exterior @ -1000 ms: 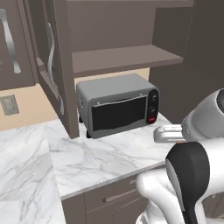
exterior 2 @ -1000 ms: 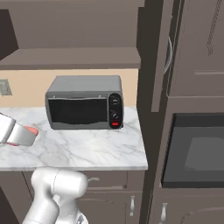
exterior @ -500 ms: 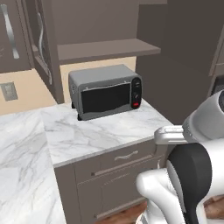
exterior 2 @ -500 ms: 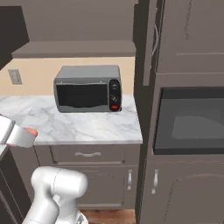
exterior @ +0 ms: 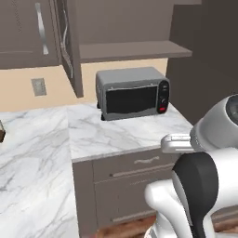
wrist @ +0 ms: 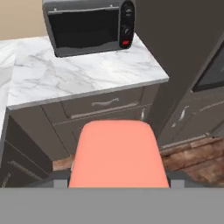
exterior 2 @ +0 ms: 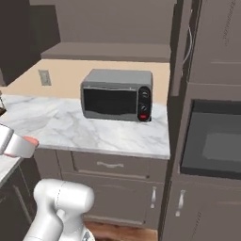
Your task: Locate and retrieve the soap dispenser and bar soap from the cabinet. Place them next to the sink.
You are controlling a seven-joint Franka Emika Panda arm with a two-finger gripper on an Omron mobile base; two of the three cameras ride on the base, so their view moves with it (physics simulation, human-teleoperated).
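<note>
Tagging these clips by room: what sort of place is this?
A home kitchen, rendered: a toaster oven on a marble counter, dark cabinet above, and a built-in oven at the right.

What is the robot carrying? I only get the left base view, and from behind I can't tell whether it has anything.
Observer: The end effector is shut on the bar soap; the hand view shows the pink bar up close.
Operator: Can you see it from the other side too?
Observer: Yes. In the right base view, a pink end of it pokes out of the end effector, near the left edge.
Operator: What's to the right of the toaster oven?
Observer: Past the toaster oven and the counter's end, a dark wall oven is built into tall cabinetry.
</note>
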